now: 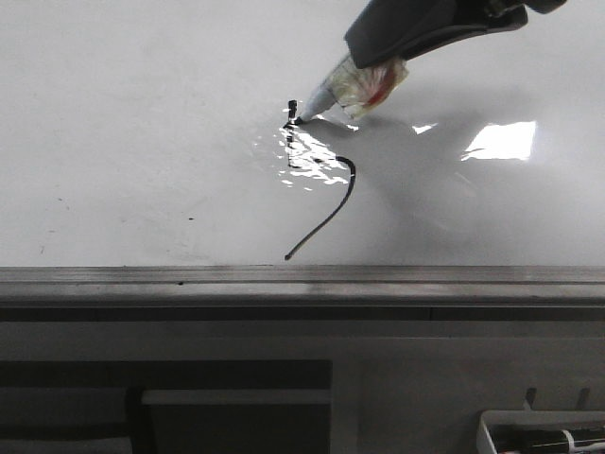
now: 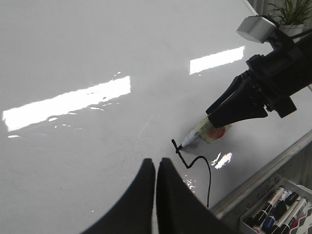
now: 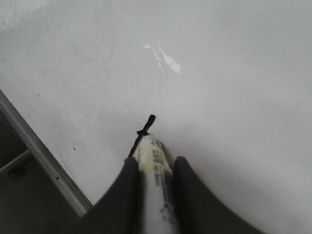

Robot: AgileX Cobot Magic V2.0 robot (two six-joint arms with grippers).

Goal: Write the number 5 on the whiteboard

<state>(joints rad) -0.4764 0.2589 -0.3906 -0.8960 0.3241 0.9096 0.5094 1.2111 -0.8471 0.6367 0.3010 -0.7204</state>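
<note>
Right gripper: the right gripper (image 3: 155, 183) has its jaws clamped on one marker (image 1: 352, 87), a dark finger on each side of the barrel, the nib sticking out past the fingertips.
Marker tip: it touches the whiteboard (image 1: 132, 132) at the upper end of the number 5 (image 1: 323, 194), right ahead of the right jaws.
Number 5: one thin black figure; a small dark knot at the nib, a short stroke downward partly lost in glare, then a long curved tail that runs away from the right jaws toward the board's near edge.
Left gripper: the left gripper (image 2: 156, 170) has its two dark fingers pressed together with nothing between them; it hovers over the board, and the curve of the figure lies just ahead and to one side of its tips.
Edges: the grey edge strip (image 1: 302, 276) borders the near side of the board; the tail's end stops just short of it. In the right wrist view the strip runs diagonally well to the side of the jaws.
Open room: bare white board extends widely beyond both sets of jaws, broken only by bright glare patches and a few dark specks.
Tray: one tray (image 2: 253, 225) beyond the edge strip holds several spare markers (image 2: 273, 207); the exact count is unclear.
</note>
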